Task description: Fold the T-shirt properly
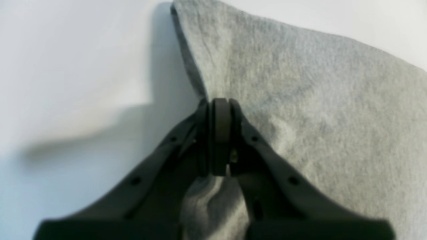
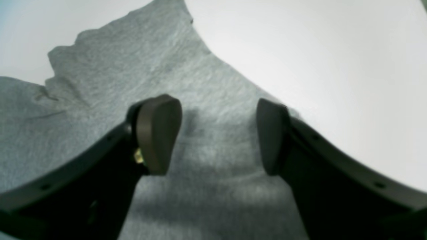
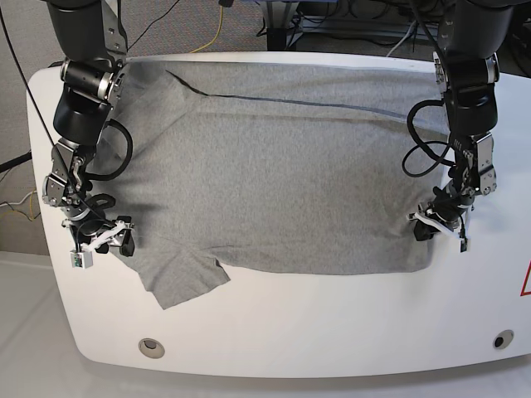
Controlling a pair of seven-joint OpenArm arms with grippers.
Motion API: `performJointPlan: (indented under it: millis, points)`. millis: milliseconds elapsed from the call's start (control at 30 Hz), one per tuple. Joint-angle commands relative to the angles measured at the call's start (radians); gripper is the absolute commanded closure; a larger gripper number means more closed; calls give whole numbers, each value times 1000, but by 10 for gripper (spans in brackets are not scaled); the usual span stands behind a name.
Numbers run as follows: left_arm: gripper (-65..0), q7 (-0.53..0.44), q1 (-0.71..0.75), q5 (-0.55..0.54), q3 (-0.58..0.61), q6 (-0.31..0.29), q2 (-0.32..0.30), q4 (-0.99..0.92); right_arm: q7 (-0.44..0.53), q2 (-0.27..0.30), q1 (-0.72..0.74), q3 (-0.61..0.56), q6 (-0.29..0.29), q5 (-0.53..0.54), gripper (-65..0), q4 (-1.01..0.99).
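The grey T-shirt (image 3: 274, 182) lies spread flat across the white table (image 3: 332, 323), with one sleeve (image 3: 178, 278) fanned out toward the front left. My left gripper (image 1: 220, 106) is shut on a pinched fold at the T-shirt's (image 1: 317, 100) edge; in the base view the left gripper (image 3: 425, 228) sits at the cloth's left side. My right gripper (image 2: 215, 133) is open, its fingers (image 2: 160, 133) hovering over the T-shirt's (image 2: 100, 83) fabric near an edge. The base view puts the right gripper (image 3: 120, 236) at the cloth's right side.
The shirt's far edge runs close to the table's back edge. Bare white table lies in front of the shirt, with a round hole (image 3: 150, 347) at the front left and another hole (image 3: 503, 339) at the front right. Cables (image 3: 207, 25) lie behind the table.
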Motion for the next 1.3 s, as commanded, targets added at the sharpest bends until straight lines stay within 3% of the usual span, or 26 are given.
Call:
performJointPlan:
  millis: [0,233,767,1100,1267]
  points:
    - [-34,15,-13,9,-1,5,-14,14,51,19,34,2,3,-4,-382,-16]
    - [-14,14,-13,11,4,4,-16,14,116,24,28,-2,-5,-25,-382,-21]
    - [-10,19,-9,7,2,-2,-17,24,110,35,9,-40,-13,-14,-383,-5]
    - [-12,18,-8,10,6,-2,-13,28,106,22,7,-15,-2,-23,-327,-5]
    - [-9,10,-4,13,7,2,-7,33,98,17,3,-21,-1,-18,-355,-9]
